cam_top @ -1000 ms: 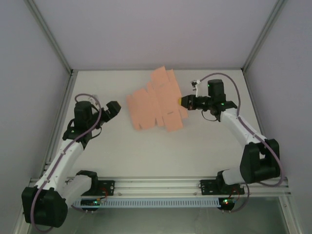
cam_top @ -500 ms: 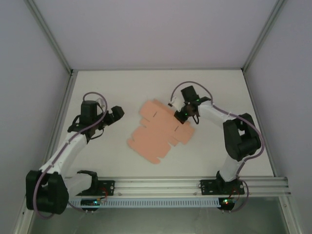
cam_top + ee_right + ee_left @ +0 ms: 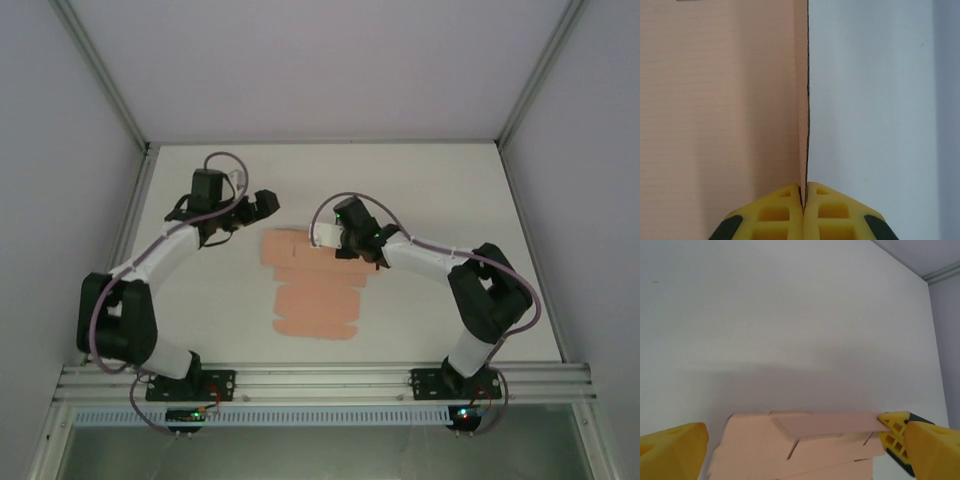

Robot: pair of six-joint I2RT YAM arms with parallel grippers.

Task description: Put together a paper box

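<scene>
Room is plentiful from overhead. The white tabletop (image 3: 450, 190) lies bare toward the back and down the right side. The paper box (image 3: 315, 300) sits left of centre, well clear of the metal posts (image 3: 112, 90) and short of the near rail (image 3: 320, 378). A second ago it lay farther back and to the right, skewed; now it is nearer and squared to the rail. The left end effector (image 3: 262, 203) has swung in from the left side to just beyond the sheet's far left corner. The right end effector (image 3: 347, 245) has reached across to its far right edge. The box is a flat salmon-pink die-cut sheet, plain, with slits and tabs.

From the left wrist, the left end effector (image 3: 792, 427) stands released, its yellow fingers (image 3: 672, 450) wide apart with the far edge of the paper box (image 3: 755, 445) between them. One narrow flap is lifted slightly; its end is pinched in the right end effector's yellow fingers. Bare tabletop (image 3: 790, 315) stretches beyond.

From the right wrist, the right end effector (image 3: 804, 197) is clenched on the paper box (image 3: 715, 100), pinching a thin upright edge of card. Pink sheet lies to the left and bare tabletop (image 3: 870, 100) to the right.
</scene>
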